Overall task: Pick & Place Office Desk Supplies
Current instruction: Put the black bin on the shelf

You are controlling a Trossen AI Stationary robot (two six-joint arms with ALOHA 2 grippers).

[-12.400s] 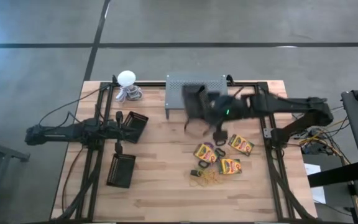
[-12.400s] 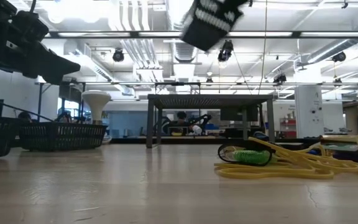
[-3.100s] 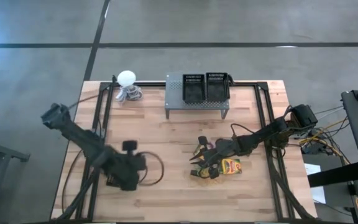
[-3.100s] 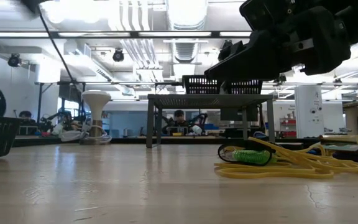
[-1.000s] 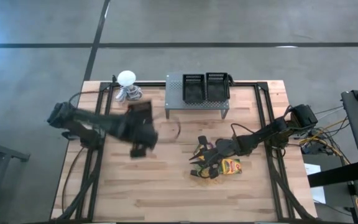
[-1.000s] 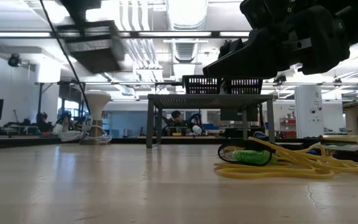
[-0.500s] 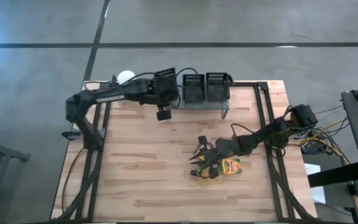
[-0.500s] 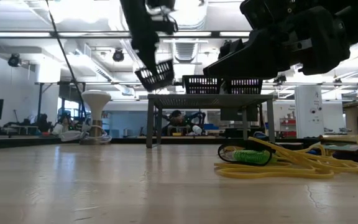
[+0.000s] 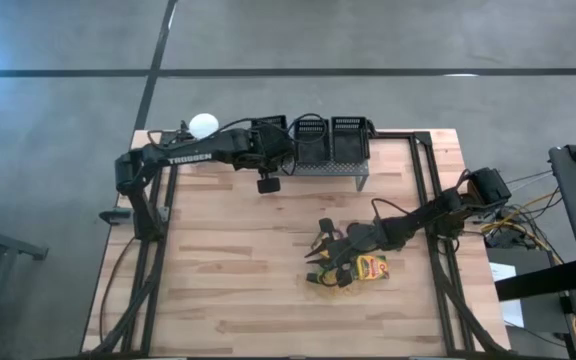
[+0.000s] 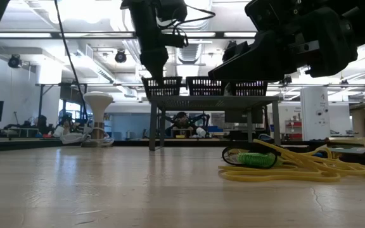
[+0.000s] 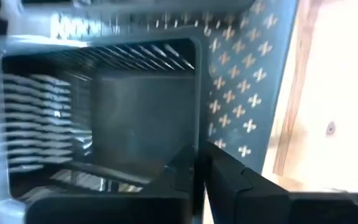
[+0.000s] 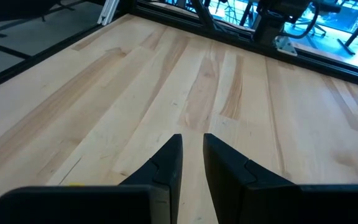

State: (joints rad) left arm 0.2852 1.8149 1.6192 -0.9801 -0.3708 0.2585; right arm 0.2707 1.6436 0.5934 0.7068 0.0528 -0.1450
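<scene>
I am holding my left gripper (image 11: 199, 155) over the 9 o'clock end of the grey perforated shelf (image 9: 313, 168), which is sitting at 12 o'clock on the table (image 9: 228, 280). My fingers are pinching close together with one wall of a black mesh basket (image 11: 135, 106) between them. I cannot tell how firmly I am gripping it.

The basket is riding near the shelf's end, so if I let go while it is overhanging, I judge it could tip off onto the wood. Its near wall is also lying just beside the two baskets (image 9: 330, 138) standing on the shelf. A sideways nudge from me could shove them toward the 3 o'clock end.

The supplies themselves are lying well apart from me, at about 4 o'clock from the table's middle. A yellow-and-green crayon box (image 9: 370, 267) is showing there, and the low view is showing the yellow rubber bands (image 10: 296, 166) tangled beside a green ring (image 10: 255, 159). My right gripper (image 9: 320, 248) is hanging over that pile, its fingers almost together and holding nothing. Its arm is covering the other pieces, so I cannot tell how they are lying.

A white ball-shaped object (image 9: 203, 124) is sitting at the 11 o'clock corner, close under my left arm. Swinging back low could clip it.
</scene>
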